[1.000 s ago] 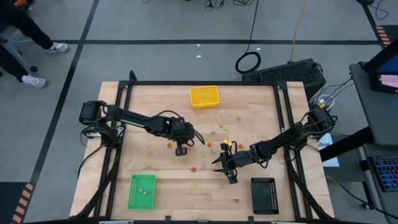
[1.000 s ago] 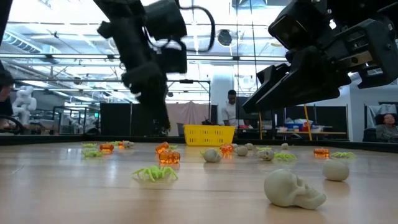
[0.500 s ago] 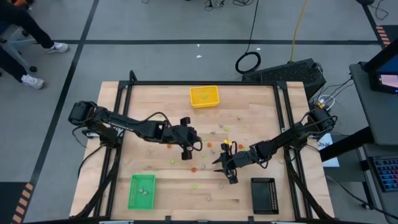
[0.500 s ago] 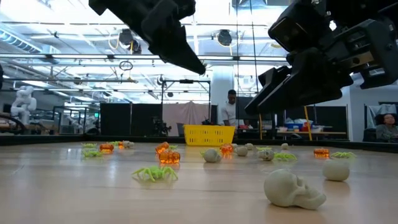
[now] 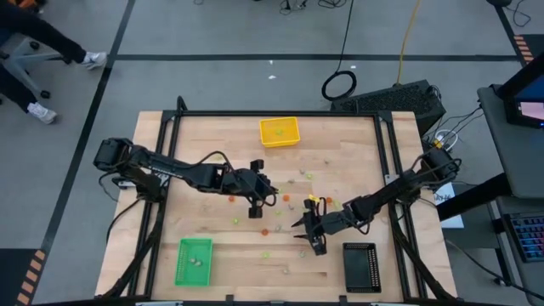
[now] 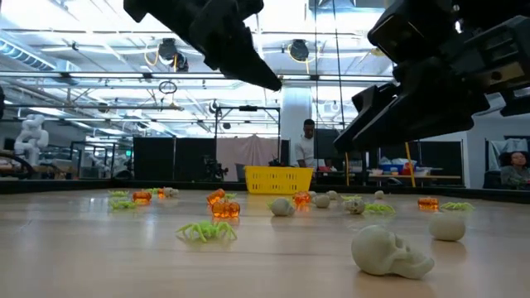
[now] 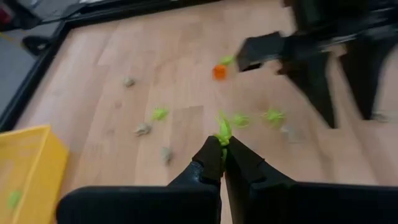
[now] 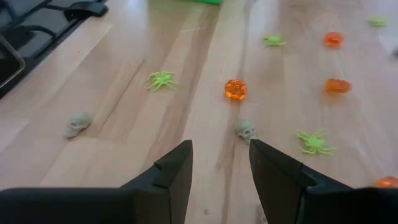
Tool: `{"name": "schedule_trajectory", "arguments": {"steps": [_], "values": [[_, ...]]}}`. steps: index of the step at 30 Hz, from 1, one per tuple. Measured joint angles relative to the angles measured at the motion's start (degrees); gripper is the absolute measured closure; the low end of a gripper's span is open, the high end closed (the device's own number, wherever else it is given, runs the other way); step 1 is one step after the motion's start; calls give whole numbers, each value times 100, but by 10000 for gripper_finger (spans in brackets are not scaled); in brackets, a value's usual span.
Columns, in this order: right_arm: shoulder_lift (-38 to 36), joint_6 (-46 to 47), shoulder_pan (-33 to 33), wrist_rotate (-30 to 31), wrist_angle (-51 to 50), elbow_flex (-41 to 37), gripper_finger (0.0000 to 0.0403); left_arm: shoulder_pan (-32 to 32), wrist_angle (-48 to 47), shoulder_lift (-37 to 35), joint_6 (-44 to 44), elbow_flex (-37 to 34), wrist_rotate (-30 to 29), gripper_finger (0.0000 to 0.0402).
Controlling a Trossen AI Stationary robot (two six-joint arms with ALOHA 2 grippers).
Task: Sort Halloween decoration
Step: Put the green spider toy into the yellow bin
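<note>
You won't find any readable text, label, brand, number or sign in these views.

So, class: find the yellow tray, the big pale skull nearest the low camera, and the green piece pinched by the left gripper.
yellow tray (image 5: 280, 132), high view, the floor inside it.
pale skull (image 6: 389, 251), low view, its rounded cranium.
green piece (image 7: 223, 130), left wrist view, the part above the left gripper's (image 7: 223, 151) shut fingertips.
</note>
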Motion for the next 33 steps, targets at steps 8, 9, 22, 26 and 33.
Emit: {"name": "schedule_trajectory", "arguments": {"steps": [8,9,22,26,33], "values": [[-144,-67,451,1097,-67,-1,258,-7,930,-138,-338,-852,154,399],[-194,-93,489,1151,-125,1,259,-24,1158,-191,-358,-957,161,399],[-385,-403,584,1235,-212,1,280,-291,1442,-872,228,-1287,185,399],[-385,-425,590,1235,-212,1,280,-409,1413,-876,1257,-1287,181,399],[-385,-447,590,1235,-216,1,280,-488,1352,-876,2497,-1287,169,399]]}}
